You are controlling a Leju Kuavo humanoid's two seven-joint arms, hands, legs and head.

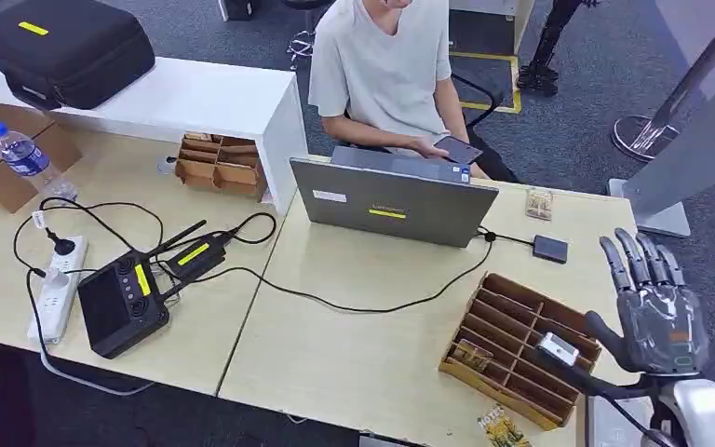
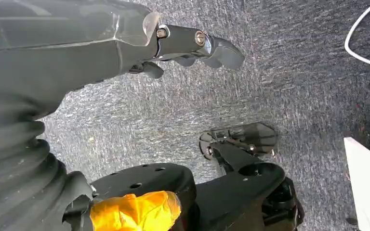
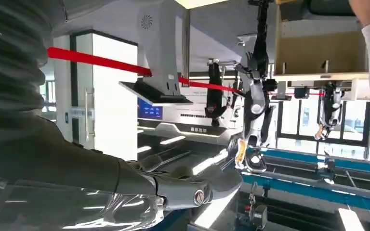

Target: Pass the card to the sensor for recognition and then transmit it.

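The sensor (image 1: 550,249), a small dark box, lies on the light table right of the laptop and is wired to it. A patterned card (image 1: 539,203) lies beyond it near the far edge. Another card (image 1: 473,354) sits in the wooden slotted tray (image 1: 512,321), and one more card (image 1: 503,430) lies at the table's front edge. My right hand (image 1: 656,303) is raised just right of the tray with fingers straight and apart, holding nothing; its thumb (image 3: 197,190) is bare. My left hand (image 2: 183,45) hangs over the grey carpet, holding nothing.
A grey laptop (image 1: 393,200) stands mid-table with a person (image 1: 386,65) seated behind it holding a phone. To the left are a controller (image 1: 123,303), a power strip (image 1: 56,284), cables, a bottle (image 1: 20,154), a second wooden tray (image 1: 219,166) and a black case (image 1: 60,47).
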